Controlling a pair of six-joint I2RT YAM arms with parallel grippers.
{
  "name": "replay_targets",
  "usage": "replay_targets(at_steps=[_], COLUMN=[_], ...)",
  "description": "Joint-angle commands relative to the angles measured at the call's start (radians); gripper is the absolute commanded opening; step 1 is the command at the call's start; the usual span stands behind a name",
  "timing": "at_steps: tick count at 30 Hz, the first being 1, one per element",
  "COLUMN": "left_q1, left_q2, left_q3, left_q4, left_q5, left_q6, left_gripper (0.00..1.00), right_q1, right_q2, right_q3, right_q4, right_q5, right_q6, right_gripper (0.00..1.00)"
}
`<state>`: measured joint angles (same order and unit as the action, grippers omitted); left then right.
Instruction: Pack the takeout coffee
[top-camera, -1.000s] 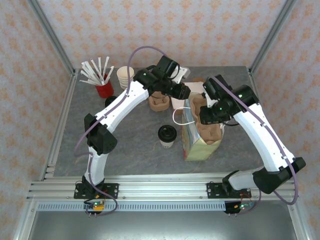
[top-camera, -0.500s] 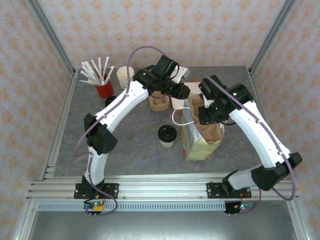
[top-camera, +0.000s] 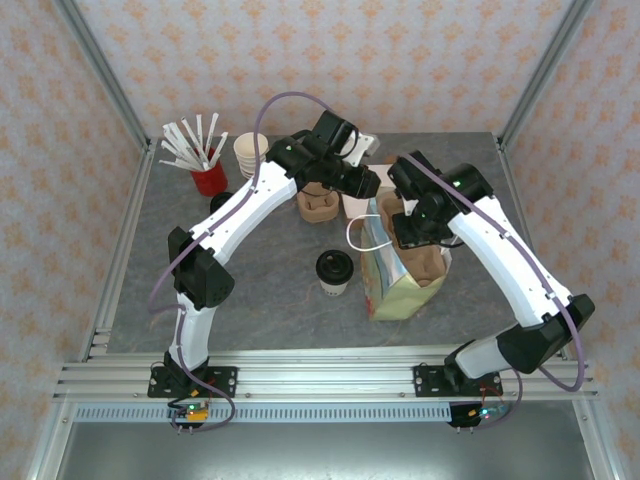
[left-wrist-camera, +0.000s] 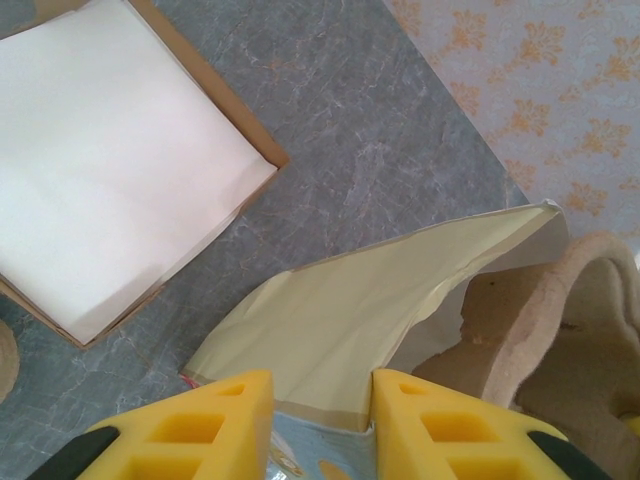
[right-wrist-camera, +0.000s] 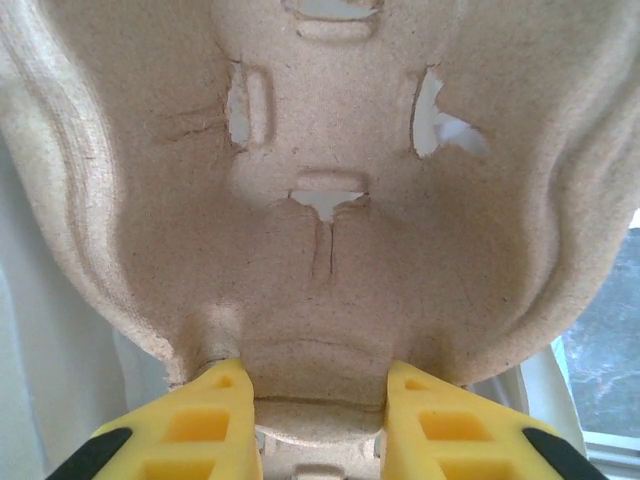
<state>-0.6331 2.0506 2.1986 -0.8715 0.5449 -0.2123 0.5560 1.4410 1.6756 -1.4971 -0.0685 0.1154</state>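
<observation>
Observed the takeout coffee (top-camera: 334, 271) upright on the grey table (top-camera: 270, 290), black lid seated, just beside the yellow paper bag (top-camera: 392, 292) at its 9 o'clock and touched by neither claw. Found the left gripper (left-wrist-camera: 320, 388) at the bag's 12 o'clock edge, part open with the bag's rim loose between its fingers. Found the right gripper (right-wrist-camera: 313, 388) clamped on the edge of a moulded pulp cup carrier (right-wrist-camera: 320, 170) set part-way into the bag's mouth. Judged the cup light to moderate in weight if filled, with thin paper walls likely to dent under a hard squeeze and a press-fit lid likely to pop off if lifted by it. Recommend taking hold across the cup body, on the white wall below the lid rim, with modest closing force. Recommend carrying it upright: possibly liquid inside, contents not verifiable. Rated the paper wall as fairly grippy against the foam pads, the plastic lid as slicker. Noted a second pulp carrier (top-camera: 318, 205) near the cup at its 12 o'clock, outside a sideways approach.
</observation>
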Motion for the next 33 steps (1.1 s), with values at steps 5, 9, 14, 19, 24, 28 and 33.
replay_targets(at_steps=[5,9,14,19,24,28,33], left_q1=[0.02,0.019,0.019,0.019,0.019,0.019,0.019], left_q2=[-0.03,-0.034,-0.037,-0.037,-0.04,-0.041,-0.043], left_q3=[0.017,0.012,0.012,0.007,-0.003,-0.004,-0.004], left_q4=[-0.005,0.0,0.006,0.008,0.013,0.016,0.016], left_q5=[-0.042,-0.034,-0.031,-0.03,-0.033,-0.032,-0.038], left_q6=[-0.001,-0.002,-0.007,-0.009,-0.01,-0.013,-0.016], left_gripper=[0.33,0.35,0.38,0.41,0.45,0.45,0.45], right_q1=[0.016,0.048,0.092,0.114,0.115,0.114,0.092], right_q2=[0.029,0.046,0.079,0.106,0.095,0.081,0.078], right_q3=[0.015,0.05,0.1,0.17,0.211,0.192,0.133], right_q4=[-0.113,-0.123,-0.157,-0.181,-0.17,-0.147,-0.119], right_q5=[0.072,0.104,0.144,0.172,0.128,0.101,0.089], right_q6=[0.025,0.032,0.027,0.026,0.01,0.0,0.007], right_gripper=[0.28,0.28,0.28,0.28,0.28,0.28,0.28])
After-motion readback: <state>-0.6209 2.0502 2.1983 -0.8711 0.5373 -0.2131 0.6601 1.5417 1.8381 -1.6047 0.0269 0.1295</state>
